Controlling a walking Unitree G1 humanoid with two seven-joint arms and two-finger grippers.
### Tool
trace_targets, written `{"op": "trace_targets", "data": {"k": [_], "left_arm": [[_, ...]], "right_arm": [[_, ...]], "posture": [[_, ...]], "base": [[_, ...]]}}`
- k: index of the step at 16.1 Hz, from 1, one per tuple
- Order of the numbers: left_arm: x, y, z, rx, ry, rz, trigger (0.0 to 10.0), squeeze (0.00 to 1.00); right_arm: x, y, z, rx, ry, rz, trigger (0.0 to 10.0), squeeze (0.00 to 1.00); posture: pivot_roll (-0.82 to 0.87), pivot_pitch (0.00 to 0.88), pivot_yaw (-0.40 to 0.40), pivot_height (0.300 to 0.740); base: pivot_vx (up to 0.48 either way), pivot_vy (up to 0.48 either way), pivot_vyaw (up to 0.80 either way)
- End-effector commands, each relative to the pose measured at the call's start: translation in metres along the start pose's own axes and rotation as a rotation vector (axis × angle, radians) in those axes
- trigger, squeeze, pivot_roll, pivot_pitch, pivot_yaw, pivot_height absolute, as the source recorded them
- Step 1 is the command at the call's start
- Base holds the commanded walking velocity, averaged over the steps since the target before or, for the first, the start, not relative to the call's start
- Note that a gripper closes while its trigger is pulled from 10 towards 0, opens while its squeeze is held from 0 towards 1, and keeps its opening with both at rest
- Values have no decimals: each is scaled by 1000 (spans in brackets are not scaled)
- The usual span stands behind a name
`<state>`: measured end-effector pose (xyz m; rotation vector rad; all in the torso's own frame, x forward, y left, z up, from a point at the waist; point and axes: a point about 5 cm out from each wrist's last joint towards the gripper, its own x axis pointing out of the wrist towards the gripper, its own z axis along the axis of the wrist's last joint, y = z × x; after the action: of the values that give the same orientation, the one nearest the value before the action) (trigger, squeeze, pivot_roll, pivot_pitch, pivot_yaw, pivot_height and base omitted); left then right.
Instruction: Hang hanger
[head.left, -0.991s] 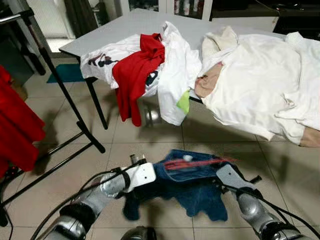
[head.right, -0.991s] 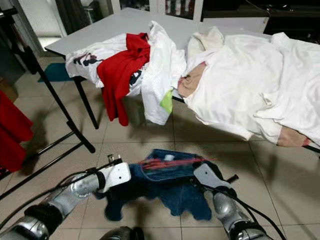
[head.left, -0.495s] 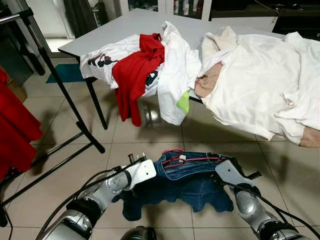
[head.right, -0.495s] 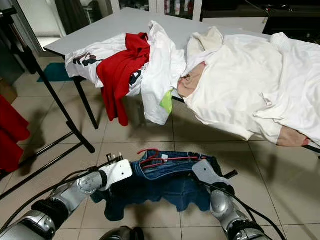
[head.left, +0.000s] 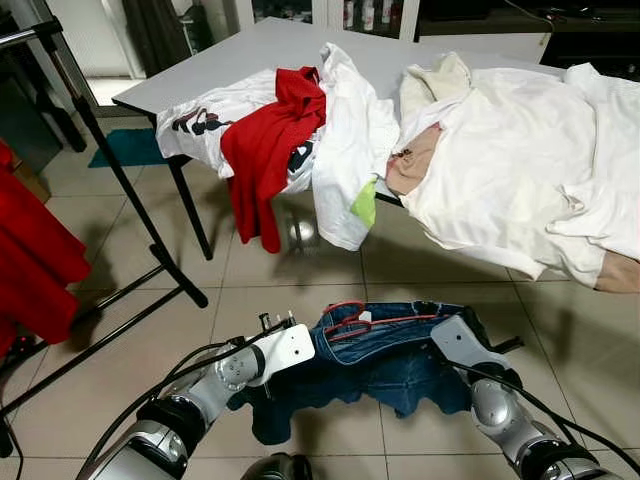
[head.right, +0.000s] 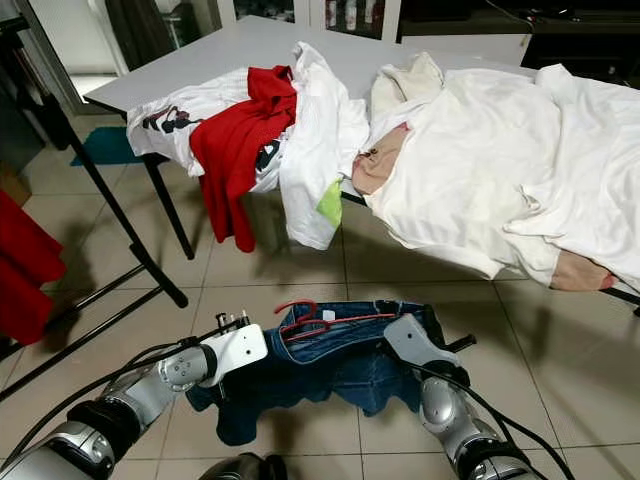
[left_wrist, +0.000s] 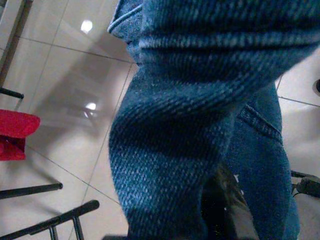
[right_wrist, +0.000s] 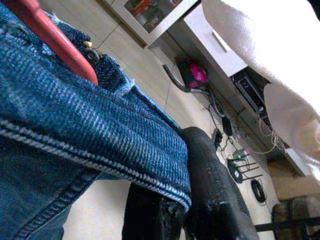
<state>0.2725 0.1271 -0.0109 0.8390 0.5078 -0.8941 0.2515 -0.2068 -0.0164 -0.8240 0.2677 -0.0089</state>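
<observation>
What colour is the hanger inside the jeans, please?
Red; the hanger shows best in the right eye view.

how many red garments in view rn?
2. A red shirt draped over the table's front edge, among white clothes, and a red garment hanging at the far left by the black rack. Others may be buried in the piles.

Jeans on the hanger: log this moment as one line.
jeans on red hanger, held up between both grippers | left gripper at waistband's left end | right gripper at its right end | clothes rack to robot's left
</observation>
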Motion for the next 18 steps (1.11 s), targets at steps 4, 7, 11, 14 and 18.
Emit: {"op": "trace_targets", "data": {"k": [4, 7, 11, 14, 18], "left_arm": [[-11, 1, -32, -39, 147, 4, 10000, 0], [-11, 1, -32, -39, 147, 4, 10000, 0], [-11, 0, -34, -42, 162, -1, 10000, 0], [4, -11, -23, -63, 224, -6, 10000, 0], [3, -7, -24, -64, 231, 5, 10000, 0]], "right_arm": [[1, -25, -16, -8, 60, -118, 0, 0], [1, -25, -16, -8, 60, -118, 0, 0], [0, -25, -15, -15, 41, -122, 0, 0], [0, -10, 17, -74, -242, -12, 0, 0], [-1, -1, 28, -71, -298, 22, 0, 0]], "posture": [[46, 0, 81, 740], [46, 0, 81, 740], [44, 0, 81, 740], [30, 0, 53, 740], [22, 0, 57, 740]], "base": [[0, 0, 0], [0, 0, 0], [0, 0, 0], [0, 0, 0], [0, 0, 0]]}}
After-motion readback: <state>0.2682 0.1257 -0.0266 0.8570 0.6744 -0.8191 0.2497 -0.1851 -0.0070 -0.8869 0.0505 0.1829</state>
